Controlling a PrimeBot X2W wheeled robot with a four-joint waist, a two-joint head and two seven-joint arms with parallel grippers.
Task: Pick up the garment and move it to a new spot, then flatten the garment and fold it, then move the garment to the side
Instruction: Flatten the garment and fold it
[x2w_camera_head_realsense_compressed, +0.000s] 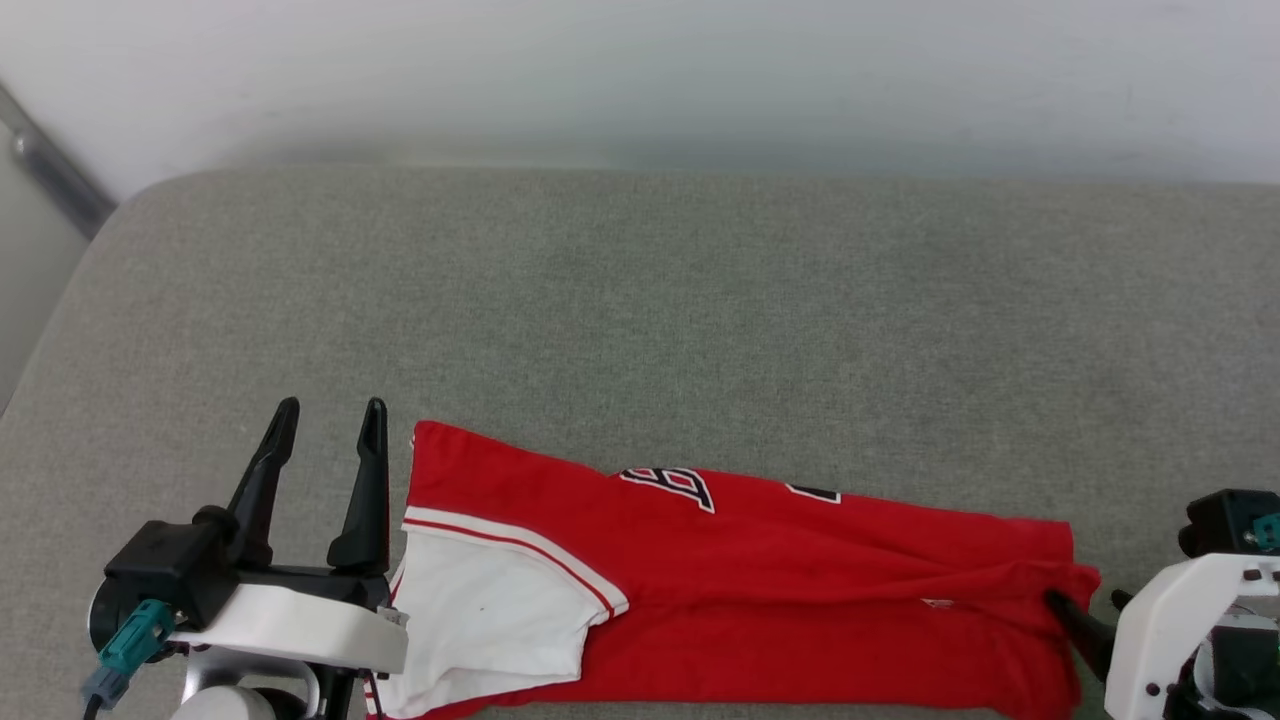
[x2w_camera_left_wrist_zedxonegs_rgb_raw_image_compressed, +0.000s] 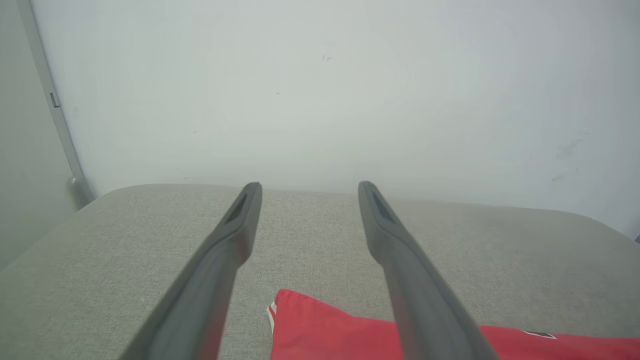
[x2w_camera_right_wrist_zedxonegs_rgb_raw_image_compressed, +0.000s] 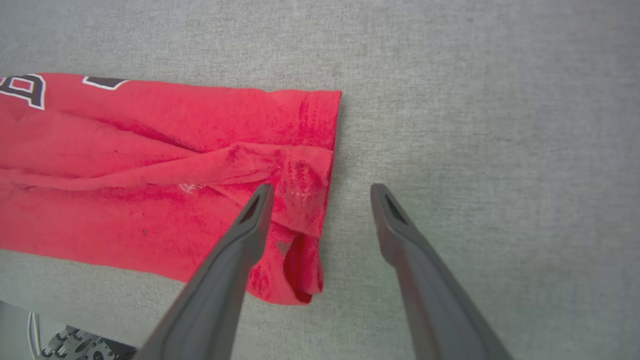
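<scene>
Jaws: left gripper spread wide and empty, long dark fingers clear of cloth. Position 8 o'clock in the head view, just beside the left end of the red jersey-style shirt (thin soft fabric, white sleeves, striped trim, black white-outlined lettering). Right gripper likewise spread wide, nothing pinched. One finger over the rumpled hem corner, the other over bare upholstery at 3 o'clock of it. Contact with cloth there: cannot tell.

Shirt: long folded band on the grey woven upholstered surface, running 8 to 4 o'clock along the near edge. White sleeve uppermost at the left end. Lettering cut off by the fold at the 12 o'clock edge. Diagonal ridge and a curled, gaping corner at the right end. Pale wall beyond, at 12 o'clock.

Stage, judged: lengthwise fold laid; further folding and the move aside not yet done.

Hazards, judged:
- Snagging of the hem corner on the right finger during any lift or withdrawal; thin fabric, easily dragged, fold undone.
- Closing on a single layer at the curled corner; layers sliding apart, band twisting.
- Uneven pull from the two ends; ridge pressed into a crease, sleeve slipping out.
- Little margin at 6 o'clock; with any tug that way, shirt over the near edge.
</scene>
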